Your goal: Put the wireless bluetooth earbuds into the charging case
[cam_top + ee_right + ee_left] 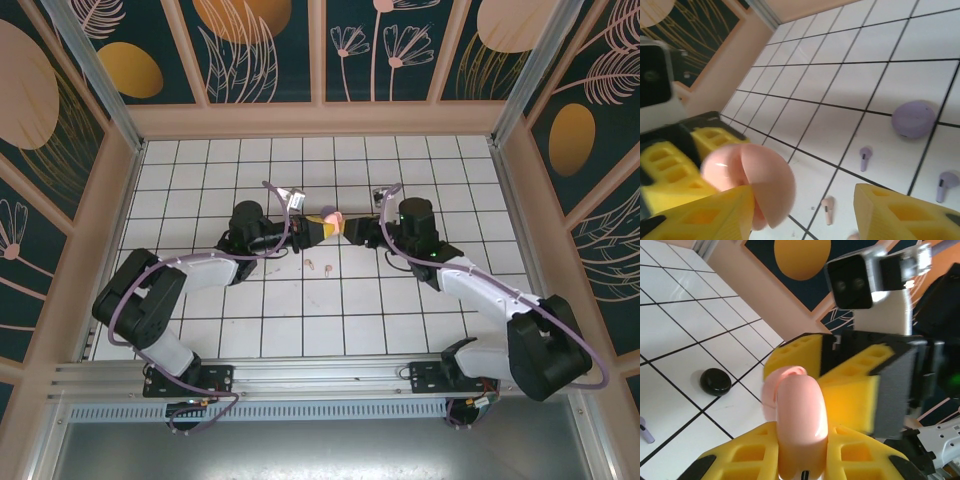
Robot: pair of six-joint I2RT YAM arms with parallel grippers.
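Note:
A pale pink charging case [797, 415] is pinched between the yellow fingers of my left gripper [801, 429], which is shut on it above the tiles. Its lid looks hinged partly open [752, 182]. My right gripper [805, 200] faces it with jaws wide apart, and its left finger [705, 215] touches the case. From above, the two grippers meet mid-table, left [312, 229] and right [352, 228], with the pink case [330, 216] between them. Two pink earbuds lie on the tile below. Two lilac earbuds [866, 157] [946, 184] lie farther off.
A lilac case [914, 119] rests closed on the tiles near the lilac earbuds. A black case [715, 381] sits on the floor to the left of my left gripper. Beige walls [320, 118] with patterned panels close in the tiled floor.

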